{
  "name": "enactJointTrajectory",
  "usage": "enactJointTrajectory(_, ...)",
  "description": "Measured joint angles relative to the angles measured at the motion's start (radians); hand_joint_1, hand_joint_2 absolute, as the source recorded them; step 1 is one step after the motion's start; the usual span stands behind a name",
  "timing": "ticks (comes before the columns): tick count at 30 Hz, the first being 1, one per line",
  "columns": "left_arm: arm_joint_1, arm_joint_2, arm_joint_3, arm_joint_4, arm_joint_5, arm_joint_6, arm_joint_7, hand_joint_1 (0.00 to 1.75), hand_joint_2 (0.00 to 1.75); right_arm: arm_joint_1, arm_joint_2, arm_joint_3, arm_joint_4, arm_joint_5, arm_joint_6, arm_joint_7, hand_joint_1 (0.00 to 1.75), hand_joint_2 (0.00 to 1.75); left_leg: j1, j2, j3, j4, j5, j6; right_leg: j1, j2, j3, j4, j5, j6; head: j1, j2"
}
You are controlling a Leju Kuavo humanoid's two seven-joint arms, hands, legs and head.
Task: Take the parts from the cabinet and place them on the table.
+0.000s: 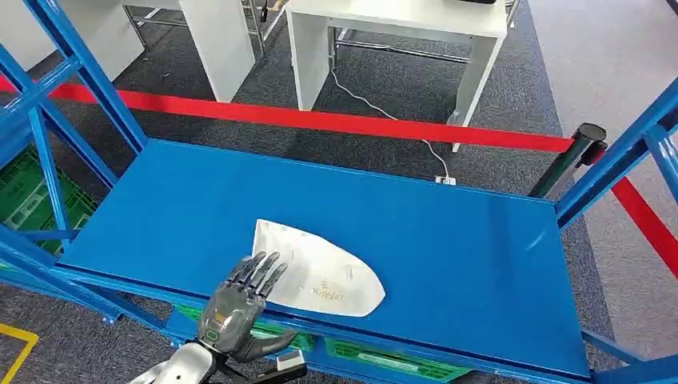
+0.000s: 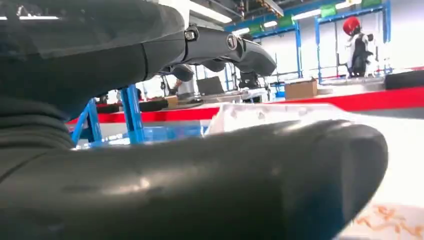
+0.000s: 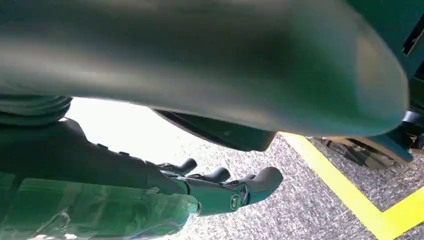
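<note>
A flat white part (image 1: 328,276) with handwriting on it lies on the blue cabinet shelf (image 1: 464,232), near the shelf's front edge. My left hand (image 1: 240,300) is at the part's left end, with its fingers spread and reaching over the part's edge and its thumb down by the shelf's front rim. In the left wrist view the white part (image 2: 280,112) shows beyond the thick thumb (image 2: 200,190) and the dark fingers (image 2: 220,47), which stand apart. My right hand (image 3: 215,150) hangs over the carpet with its fingers apart and nothing in it.
Blue frame uprights (image 1: 88,80) stand at both sides of the shelf. Green crates (image 1: 32,192) sit lower at the left and under the shelf. Behind run a red barrier belt (image 1: 320,120) with a black post (image 1: 588,140), and white tables (image 1: 400,32). Yellow floor tape (image 3: 360,200) crosses the carpet.
</note>
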Motion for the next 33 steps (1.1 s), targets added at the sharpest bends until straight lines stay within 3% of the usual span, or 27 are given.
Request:
enactJointTrajectory(17, 0.000, -0.097, 0.011, 0.142, 0.058, 0.091, -0.027, 0.00, 0.00, 0.000, 0.005, 0.000, 0.000, 0.003, -0.005, 0.000, 0.00, 0.00, 0.000, 0.000, 0.000, 0.000, 0.000, 0.000, 0.000, 0.000, 0.000, 0.000, 0.000, 0.000, 0.000, 0.000)
enactJointTrajectory(33, -0.001, -0.166, 0.016, 0.223, 0.080, 0.124, -0.061, 0.00, 0.00, 0.000, 0.005, 0.000, 0.000, 0.009, -0.003, 0.000, 0.00, 0.00, 0.000, 0.000, 0.000, 0.000, 0.000, 0.000, 0.000, 0.000, 0.000, 0.000, 0.000, 0.000, 0.000, 0.000)
